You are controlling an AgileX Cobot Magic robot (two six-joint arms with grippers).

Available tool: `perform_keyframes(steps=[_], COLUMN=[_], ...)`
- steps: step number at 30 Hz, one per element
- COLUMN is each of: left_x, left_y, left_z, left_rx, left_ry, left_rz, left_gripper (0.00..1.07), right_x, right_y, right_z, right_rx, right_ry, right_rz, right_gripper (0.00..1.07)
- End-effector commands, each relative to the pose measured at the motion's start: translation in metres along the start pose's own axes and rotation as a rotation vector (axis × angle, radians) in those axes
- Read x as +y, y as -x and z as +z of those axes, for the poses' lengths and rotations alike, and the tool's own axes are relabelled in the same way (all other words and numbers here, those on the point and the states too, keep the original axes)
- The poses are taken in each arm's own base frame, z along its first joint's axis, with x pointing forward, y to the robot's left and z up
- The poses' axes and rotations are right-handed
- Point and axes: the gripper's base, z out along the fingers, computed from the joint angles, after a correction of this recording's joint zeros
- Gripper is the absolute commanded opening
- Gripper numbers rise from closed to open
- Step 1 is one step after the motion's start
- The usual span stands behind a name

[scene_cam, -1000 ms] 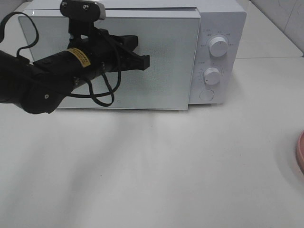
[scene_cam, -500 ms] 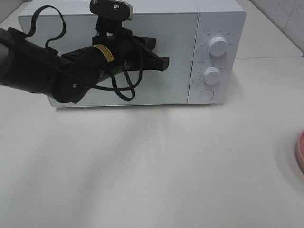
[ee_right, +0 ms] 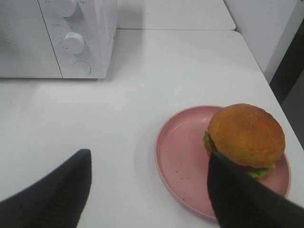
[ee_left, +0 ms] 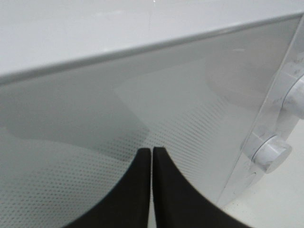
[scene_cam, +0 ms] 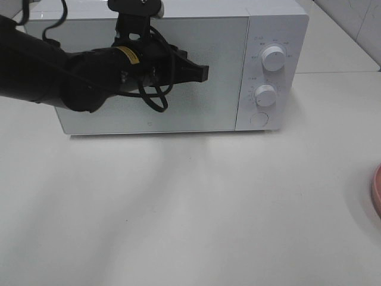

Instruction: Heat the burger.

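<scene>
The burger (ee_right: 247,135) has a golden-brown bun with green lettuce showing. It sits on a pink plate (ee_right: 185,161) and shows only in the right wrist view. My right gripper (ee_right: 148,153) is open and empty above the table, its fingers spread either side of the plate's near part. The white microwave (scene_cam: 220,95) stands at the back with its door closed. My left gripper (scene_cam: 202,72) is shut and empty, tips right at the glass door (ee_left: 190,109).
Two white knobs (scene_cam: 273,58) (scene_cam: 265,95) and a round button (scene_cam: 259,119) sit on the microwave's right panel. The plate's rim (scene_cam: 377,190) just shows at the right edge of the high view. The table's right edge lies close beyond the plate.
The microwave door was ajar a second ago and is now closed flush. My left arm swung right with it.
</scene>
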Motion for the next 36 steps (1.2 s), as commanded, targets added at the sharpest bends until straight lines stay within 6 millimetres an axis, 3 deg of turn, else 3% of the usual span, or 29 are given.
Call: perform_keyframes(steps=[1,2,3,4,5,6,7,11,13,16,20,25,30,32,33,34,36], left_x=[-0.013,-0.017,-0.023,-0.023,-0.027,-0.027,-0.029,-0.030,-0.031,-0.031,-0.031,-0.027,-0.006,0.022,0.022,0.042,0.050], left_y=[0.003,0.002,-0.001,-0.001,-0.003,-0.003,-0.007,-0.010,-0.009,-0.006,0.001,0.012,0.025,0.035,0.035,0.043,0.047], left_z=[-0.014,-0.020,-0.030,-0.030,-0.037,-0.037,-0.044,-0.060,-0.079,-0.091,-0.127,-0.149,-0.170,-0.183,-0.183,-0.195,-0.201], left_rx=[0.074,0.120,0.210,0.210,0.280,0.280,0.378,0.529,0.670,0.733,0.916,0.960,0.984,0.980,0.980,0.959,0.942], left_ry=[-0.036,-0.051,-0.077,-0.077,-0.093,-0.093,-0.110,-0.133,-0.154,-0.165,-0.195,-0.183,-0.046,0.039,0.039,0.083,0.097], left_rz=[-0.012,-0.009,-0.003,-0.003,0.001,0.001,0.008,0.030,0.046,0.050,0.069,0.090,0.032,-0.006,-0.006,-0.031,-0.045], left_gripper=[0.12,0.22,0.51,0.51,0.84,0.84,0.97,1.00,1.00,1.00,1.00,1.00,1.00,1.00,1.00,1.00,1.00], right_x=[0.000,0.000,0.000,0.000,0.000,0.000,0.000,0.000,0.000,0.000,0.000,0.000,0.000,0.000,0.000,0.000,0.000], right_y=[-0.002,-0.002,-0.002,-0.002,-0.002,-0.002,-0.002,-0.002,-0.002,-0.002,-0.002,-0.002,-0.002,-0.002,-0.002,-0.002,-0.002], right_z=[-0.004,-0.004,-0.004,-0.004,-0.004,-0.004,-0.004,-0.004,-0.004,-0.004,-0.004,-0.004,-0.004,-0.004,-0.004,-0.004,-0.004], right_rx=[-0.047,-0.047,-0.047,-0.047,-0.047,-0.047,-0.047,-0.047,-0.047,-0.047,-0.047,-0.047,-0.047,-0.047,-0.047,-0.047,-0.047], right_ry=[-0.002,-0.002,-0.002,-0.002,-0.002,-0.002,-0.002,-0.002,-0.002,-0.002,-0.002,-0.002,-0.002,-0.002,-0.002,-0.002,-0.002], right_rz=[0.008,0.008,0.008,0.008,0.008,0.008,0.008,0.008,0.008,0.008,0.008,0.008,0.007,0.006,0.006,0.006,0.006], right_gripper=[0.62,0.62,0.62,0.62,0.62,0.62,0.62,0.62,0.62,0.62,0.62,0.62,0.62,0.62,0.62,0.62,0.62])
